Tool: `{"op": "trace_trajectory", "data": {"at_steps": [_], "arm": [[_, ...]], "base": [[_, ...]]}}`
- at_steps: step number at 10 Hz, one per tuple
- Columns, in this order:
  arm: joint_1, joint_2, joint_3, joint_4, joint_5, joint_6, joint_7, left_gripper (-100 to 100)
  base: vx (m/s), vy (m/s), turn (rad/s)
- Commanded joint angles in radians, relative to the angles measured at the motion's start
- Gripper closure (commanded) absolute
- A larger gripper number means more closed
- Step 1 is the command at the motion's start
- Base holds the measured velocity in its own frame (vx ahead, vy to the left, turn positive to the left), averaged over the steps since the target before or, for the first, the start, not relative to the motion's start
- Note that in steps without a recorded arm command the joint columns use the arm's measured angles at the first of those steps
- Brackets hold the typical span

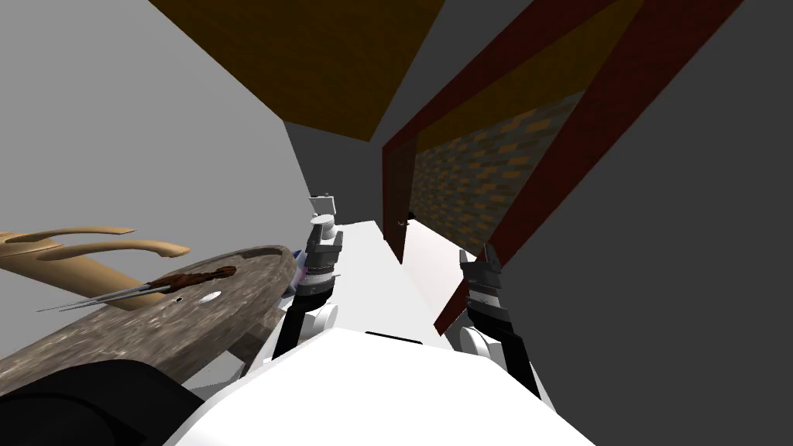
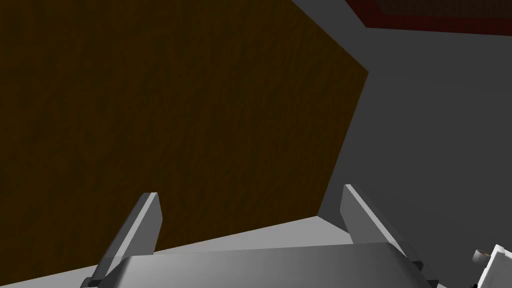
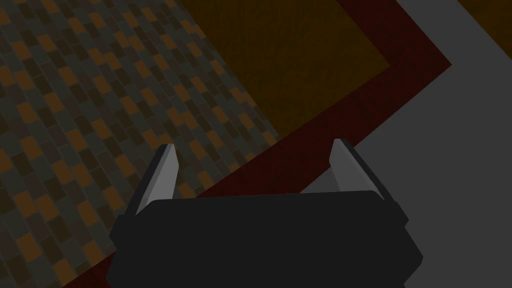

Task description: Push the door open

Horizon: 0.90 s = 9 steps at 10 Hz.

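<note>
A dark red door frame (image 1: 616, 101) is seen ahead and to the right, slanted with the whole head view. The dark red door leaf (image 1: 394, 209) is found at the far side of that frame, turned almost edge-on, with a small handle (image 1: 399, 223) on it. The opening is uncovered, and a wall patterned in orange and grey bricks (image 1: 480, 178) is seen through the frame.

The right gripper (image 3: 253, 145) is held just beside the near side of the frame. Its two thin grey fingers are spread wide and nothing is gripped between them.

The left gripper (image 2: 250, 192) is raised to the left of the frame. Its fingers are likewise spread wide and nothing is held.

Well to the left of the frame, a round, mottled grey-brown table (image 1: 155, 333) is seen. A brown-handled utensil (image 1: 193, 277) lies on it and a tan object with curved arms is placed at its edge.
</note>
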Motion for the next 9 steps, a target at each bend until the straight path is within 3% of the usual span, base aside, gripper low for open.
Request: {"op": "trace_trajectory", "data": {"at_steps": [1, 9], "arm": [[-0.014, 0.013, -0.013, 0.035, -0.006, -0.005, 0.005, -100], [-0.077, 0.053, -0.069, 0.192, -0.03, -0.029, 0.026, -100]], "base": [[0.101, 0.045, -0.024], [0.147, 0.041, -0.026]]}}
